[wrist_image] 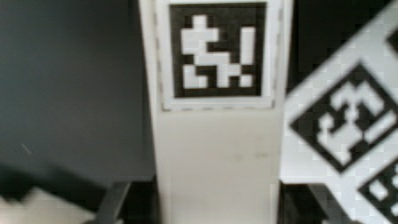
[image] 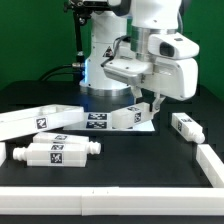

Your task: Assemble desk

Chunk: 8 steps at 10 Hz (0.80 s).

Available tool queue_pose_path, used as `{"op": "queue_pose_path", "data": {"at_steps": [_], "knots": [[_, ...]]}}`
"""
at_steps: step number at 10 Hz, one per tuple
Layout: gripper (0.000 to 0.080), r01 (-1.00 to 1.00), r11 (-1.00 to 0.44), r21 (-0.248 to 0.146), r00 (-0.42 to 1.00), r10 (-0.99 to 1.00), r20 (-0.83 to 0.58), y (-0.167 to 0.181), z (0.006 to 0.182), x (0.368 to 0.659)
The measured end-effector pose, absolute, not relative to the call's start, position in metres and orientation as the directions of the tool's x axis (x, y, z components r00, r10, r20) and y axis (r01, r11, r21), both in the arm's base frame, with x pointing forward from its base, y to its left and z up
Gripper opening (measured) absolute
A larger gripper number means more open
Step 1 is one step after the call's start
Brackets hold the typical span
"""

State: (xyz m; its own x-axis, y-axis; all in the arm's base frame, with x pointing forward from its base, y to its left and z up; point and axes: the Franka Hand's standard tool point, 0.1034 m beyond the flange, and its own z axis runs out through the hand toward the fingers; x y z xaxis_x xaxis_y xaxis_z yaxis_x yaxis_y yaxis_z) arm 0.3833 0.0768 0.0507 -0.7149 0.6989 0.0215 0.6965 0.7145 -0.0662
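My gripper is shut on a blocky white desk leg, which hangs tilted just above the marker board. In the wrist view the leg runs straight out from between the dark fingers, its black-and-white tag facing the camera. The gripper has the leg filling the gap between its jaws. The flat white desk slab lies at the exterior view's left. Two more legs lie side by side in front of the slab. Another leg lies at the exterior view's right.
A long white border rail runs along the front of the black table and turns up the exterior view's right side. The arm's base stands behind the marker board. Marker board tags show beside the held leg.
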Motion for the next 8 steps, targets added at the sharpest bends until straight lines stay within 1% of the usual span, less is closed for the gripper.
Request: {"op": "queue_pose_path", "data": {"at_steps": [1,2,4,5,7,8], "knots": [[0.0284,0.632,0.771,-0.079,-0.77,0.636,0.048,0.079,0.045,0.372],[0.0284,0.601,0.795,-0.084,-0.793,0.606,0.057,0.068,0.043,0.374],[0.0284,0.528,0.845,-0.088,-0.844,0.533,0.052,0.066,0.042,0.374],[0.0284,0.527,0.845,-0.091,-0.844,0.533,0.057,0.067,0.039,0.371],[0.0284,0.488,0.868,-0.092,-0.862,0.496,0.103,0.087,0.025,0.353],[0.0284,0.472,0.877,-0.091,-0.871,0.48,0.109,0.08,0.025,0.352]]}}
